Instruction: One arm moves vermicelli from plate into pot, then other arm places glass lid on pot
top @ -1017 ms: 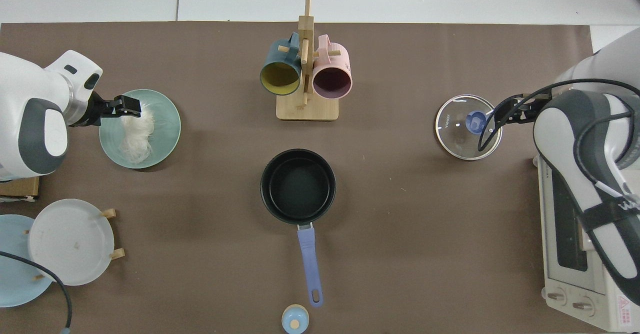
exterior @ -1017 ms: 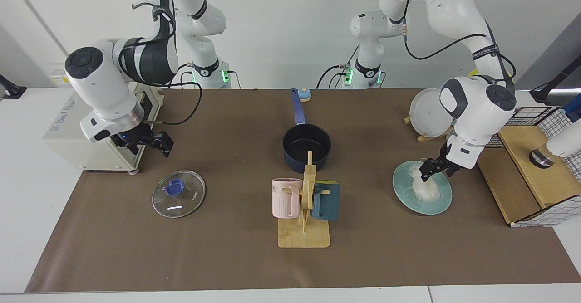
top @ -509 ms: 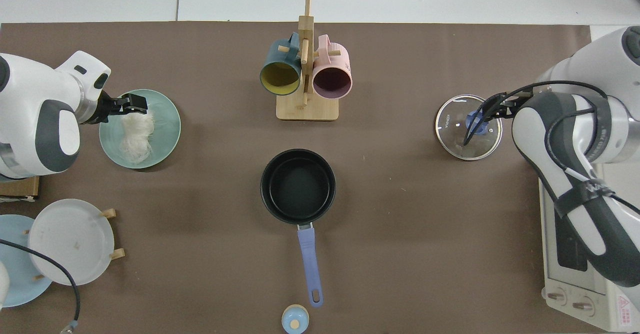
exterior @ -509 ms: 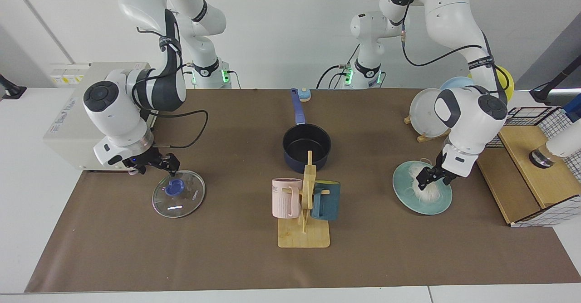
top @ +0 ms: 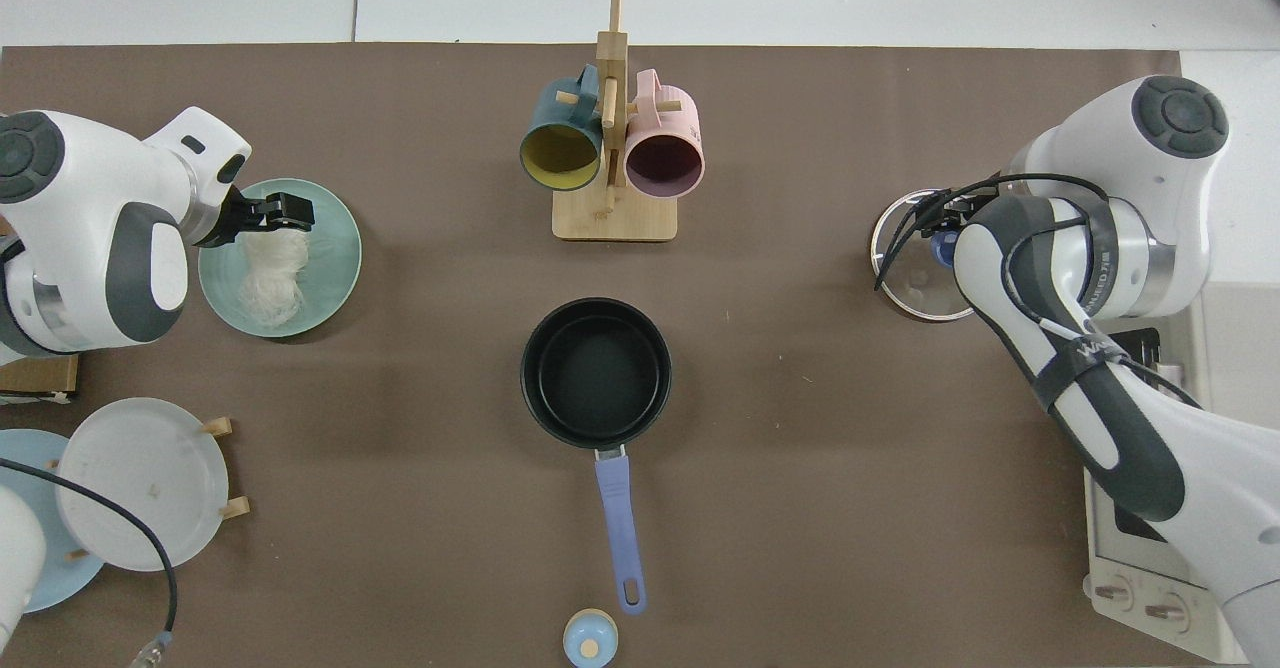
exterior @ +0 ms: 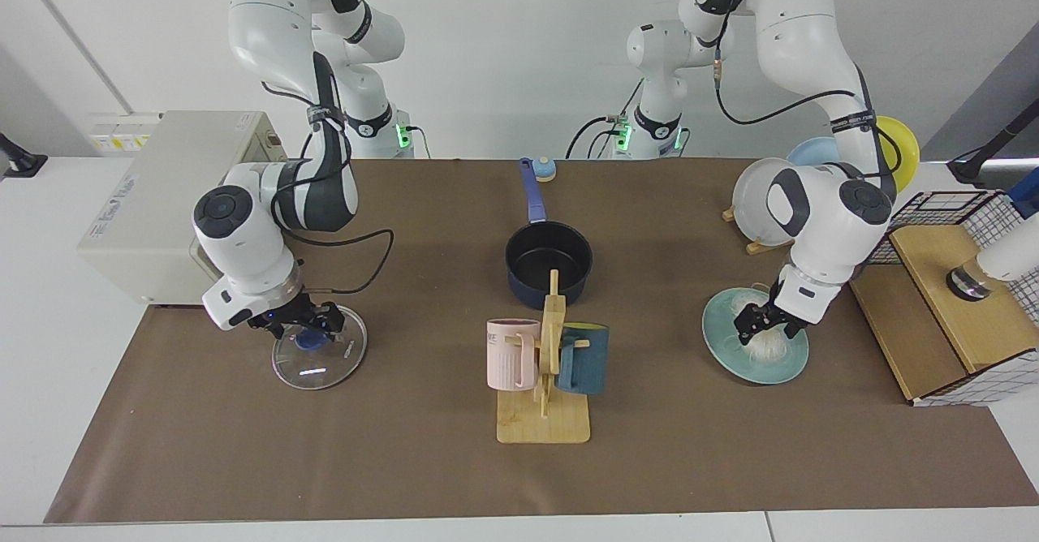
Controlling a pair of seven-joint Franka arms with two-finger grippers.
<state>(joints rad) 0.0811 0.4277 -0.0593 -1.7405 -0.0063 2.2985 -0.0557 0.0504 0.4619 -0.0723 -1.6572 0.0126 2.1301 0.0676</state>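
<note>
The vermicelli (exterior: 769, 349) (top: 270, 273) lies as a white tangle on the teal plate (exterior: 730, 355) (top: 335, 268). My left gripper (exterior: 760, 325) (top: 287, 215) is open and lowered onto the top end of the bundle, fingers either side of the strands. The dark navy pot (exterior: 548, 264) (top: 596, 372) stands mid-table with nothing in it, blue handle (top: 620, 528) pointing toward the robots. The glass lid (exterior: 325, 363) (top: 900, 283) lies flat on the mat. My right gripper (exterior: 302, 329) is open just above the lid's blue knob (exterior: 307, 341); in the top view the arm hides it.
A wooden mug rack (exterior: 545, 380) with a pink and a dark teal mug stands in front of the pot. A grey plate on a stand (exterior: 759, 201), a toaster oven (exterior: 154, 201), a wooden box with wire basket (exterior: 941, 315) and a small blue timer (exterior: 544, 170) line the edges.
My right arm shifted a little sideways and lowered to just above the lid's knob. My left gripper sank lower into the vermicelli.
</note>
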